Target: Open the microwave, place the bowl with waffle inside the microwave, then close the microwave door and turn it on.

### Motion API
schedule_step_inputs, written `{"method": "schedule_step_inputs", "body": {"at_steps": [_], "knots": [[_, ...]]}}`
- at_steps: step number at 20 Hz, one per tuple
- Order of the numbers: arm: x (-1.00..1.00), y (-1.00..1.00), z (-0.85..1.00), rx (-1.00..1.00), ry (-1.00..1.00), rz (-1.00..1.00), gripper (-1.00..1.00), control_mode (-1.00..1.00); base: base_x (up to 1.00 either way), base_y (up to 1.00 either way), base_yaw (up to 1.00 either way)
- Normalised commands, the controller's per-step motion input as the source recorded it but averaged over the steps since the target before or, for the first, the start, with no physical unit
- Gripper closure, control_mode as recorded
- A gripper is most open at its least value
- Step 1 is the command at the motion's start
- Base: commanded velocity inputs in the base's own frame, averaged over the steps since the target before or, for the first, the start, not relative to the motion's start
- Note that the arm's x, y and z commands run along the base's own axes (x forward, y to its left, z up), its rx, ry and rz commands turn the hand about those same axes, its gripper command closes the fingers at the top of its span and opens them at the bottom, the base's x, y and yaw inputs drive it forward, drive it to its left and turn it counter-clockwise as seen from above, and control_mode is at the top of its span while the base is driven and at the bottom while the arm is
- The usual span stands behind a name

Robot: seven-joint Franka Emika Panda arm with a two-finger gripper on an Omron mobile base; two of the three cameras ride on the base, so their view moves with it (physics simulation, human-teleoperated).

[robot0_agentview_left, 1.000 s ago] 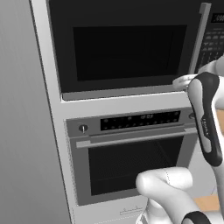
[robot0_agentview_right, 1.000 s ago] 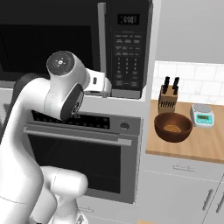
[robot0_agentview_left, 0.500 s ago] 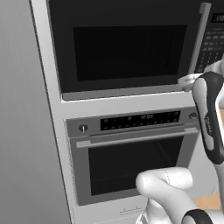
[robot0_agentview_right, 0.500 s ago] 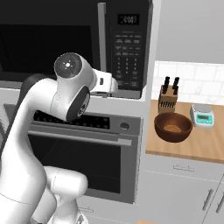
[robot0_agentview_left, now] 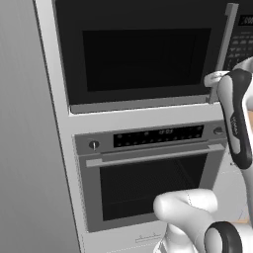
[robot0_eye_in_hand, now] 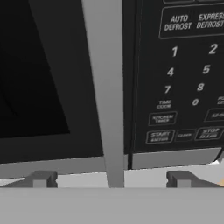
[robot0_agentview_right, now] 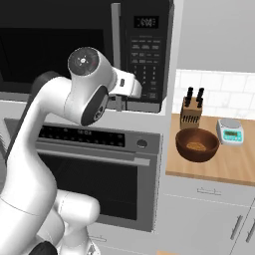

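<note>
Lining up on the microwave door (robot0_agentview_left: 143, 54) handle (robot0_eye_in_hand: 107, 96), by the look of it. End effector (robot0_eye_in_hand: 111, 179) spread wide, one dark fingertip (robot0_eye_in_hand: 43, 178) left of the grey vertical bar and the other to its right, so the bar sits in the gap with nothing gripped yet. Makes sense as a pre-grasp: straddle the bar first, then close and pull.

Handle runs down the edge of the door right beside the keypad panel (robot0_eye_in_hand: 183, 74), which explains why the hand comes in low near the bottom of the bar, just above the sill of the microwave (robot0_agentview_right: 84, 50). Still shut, that door, window dark, no gap visible along the edge in either base view.

Bowl with waffle (robot0_agentview_right: 197, 145) waiting on the wooden table (robot0_agentview_right: 219, 167) to the right, near a knife block (robot0_agentview_right: 191, 110) and a small scale (robot0_agentview_right: 229, 131), well apart from the arm. Parked there presumably so it stays clear of the door swing. Oven (robot0_agentview_left: 148, 173) below, horizontal handle, not the target.

Probably early in the job: first step only, nothing opened. Next move likely a squeeze on the bar and a pull outward along the door's arc. Risk worth flagging: fingertips slipping off a smooth bar, or bumping keypad buttons.
</note>
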Motion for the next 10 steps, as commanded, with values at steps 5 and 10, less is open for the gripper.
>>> {"method": "schedule_step_inputs", "body": {"at_steps": [5,10], "knots": [[0.26,-0.03,0.00,0.04,-0.12,-0.06,-1.00,-1.00,0.00,0.00,0.00],[0.24,0.00,0.02,0.02,-0.17,-0.04,-1.00,-1.00,0.00,0.00,0.00]]}}
